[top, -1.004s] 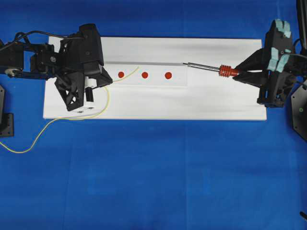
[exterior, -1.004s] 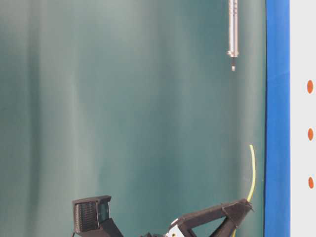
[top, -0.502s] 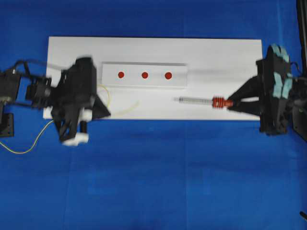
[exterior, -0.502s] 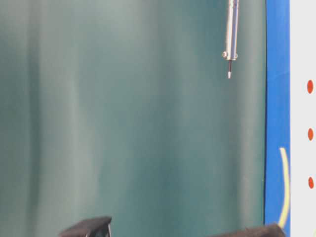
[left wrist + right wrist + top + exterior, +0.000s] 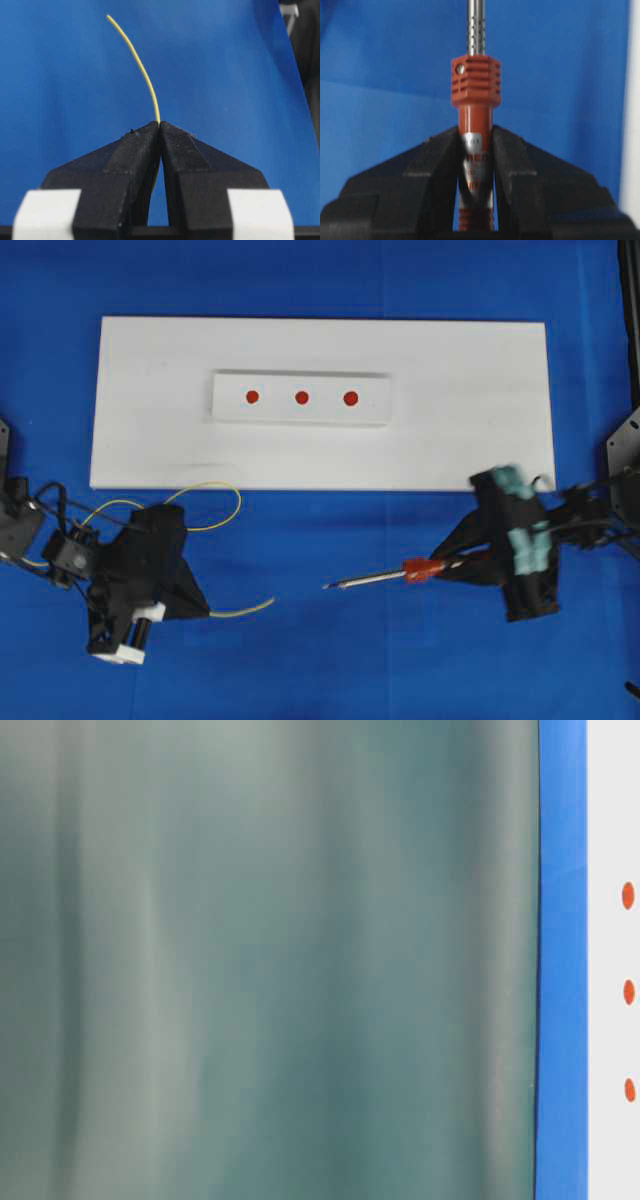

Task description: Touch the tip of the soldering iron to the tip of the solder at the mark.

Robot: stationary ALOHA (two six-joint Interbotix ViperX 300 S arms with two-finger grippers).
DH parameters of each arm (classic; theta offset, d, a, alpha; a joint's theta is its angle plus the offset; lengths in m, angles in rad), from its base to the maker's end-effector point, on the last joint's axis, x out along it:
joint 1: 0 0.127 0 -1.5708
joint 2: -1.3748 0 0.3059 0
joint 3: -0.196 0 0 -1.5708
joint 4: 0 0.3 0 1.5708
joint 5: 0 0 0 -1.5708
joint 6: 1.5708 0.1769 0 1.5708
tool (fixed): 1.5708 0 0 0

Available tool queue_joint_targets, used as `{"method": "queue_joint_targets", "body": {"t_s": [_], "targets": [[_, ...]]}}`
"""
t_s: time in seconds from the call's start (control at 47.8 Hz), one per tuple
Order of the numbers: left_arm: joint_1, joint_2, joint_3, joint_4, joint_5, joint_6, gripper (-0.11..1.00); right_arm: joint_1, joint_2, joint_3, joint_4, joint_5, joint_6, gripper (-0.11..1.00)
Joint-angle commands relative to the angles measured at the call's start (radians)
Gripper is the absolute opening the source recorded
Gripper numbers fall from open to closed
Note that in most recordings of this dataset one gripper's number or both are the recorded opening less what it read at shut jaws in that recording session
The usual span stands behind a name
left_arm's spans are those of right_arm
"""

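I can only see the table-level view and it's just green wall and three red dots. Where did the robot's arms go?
Observer: Both are over the blue cloth, off the white board. The left gripper sits opposite the right gripper.
Operator: Are they holding stuff?
Observer: Yes. The left one pinches the solder, a thin yellow wire.
Operator: And the other?
Observer: It clamps the soldering iron by its red handle. The two tips are apart, not touching.
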Motion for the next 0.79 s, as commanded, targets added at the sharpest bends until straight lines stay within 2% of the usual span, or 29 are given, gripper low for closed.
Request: {"method": "queue_joint_targets", "body": {"t_s": [0.0,0.251,0.606,0.648,0.69,0.774], "targets": [[-0.021,0.052,-0.025,0.002,-0.043,-0.002,0.02,0.023,0.081,-0.051,0.017,-0.035,0.000,0.06],[-0.037,0.143,-0.032,0.000,-0.066,0.000,0.02,0.072,0.259,-0.115,0.055,-0.075,0.000,0.06],[-0.035,0.149,-0.014,0.002,-0.058,0.009,0.03,0.075,0.321,-0.124,0.064,-0.087,0.000,0.07],[-0.035,0.147,-0.014,0.002,-0.057,0.009,0.07,0.075,0.325,-0.127,0.064,-0.084,0.000,0.07],[-0.035,0.147,-0.015,0.002,-0.055,0.009,0.16,0.075,0.324,-0.129,0.064,-0.083,0.000,0.08],[-0.031,0.143,-0.020,0.002,-0.046,0.009,0.39,0.072,0.319,-0.132,0.064,-0.081,0.000,0.24]]}}
